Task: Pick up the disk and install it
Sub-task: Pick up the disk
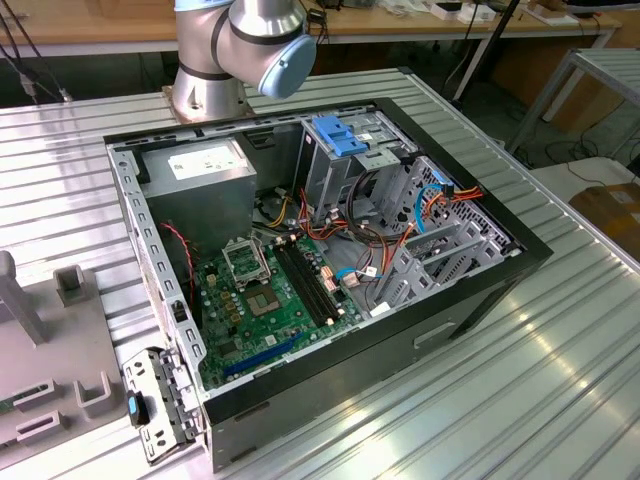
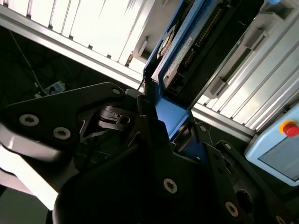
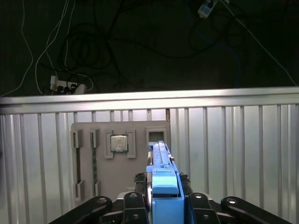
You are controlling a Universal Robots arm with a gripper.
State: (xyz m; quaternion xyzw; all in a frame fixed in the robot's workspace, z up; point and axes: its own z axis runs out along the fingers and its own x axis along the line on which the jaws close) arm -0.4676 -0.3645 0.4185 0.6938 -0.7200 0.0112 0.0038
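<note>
No print was legible, neither the white sticker point(image 1: 197, 160) on the eleven-o'clock power supply point(image 1: 212, 203) nor the label point(image 2: 180, 55) on the disk point(image 2: 211, 50).

In the frame's foreground, the gripper point(image 3: 164, 210) clamps the disk point(image 3: 164, 184) edge-on between 2 fingers. Mid-frame, a grey tray point(image 3: 117, 172) on the ribbed table point(image 3: 233, 154) holds 1 chip point(image 3: 119, 143).

Under me, a ribbed silver metal counter point(image 1: 560, 380) catches bright light; a long pale wooden bench point(image 1: 100, 22) runs across twelve o'clock.
</note>
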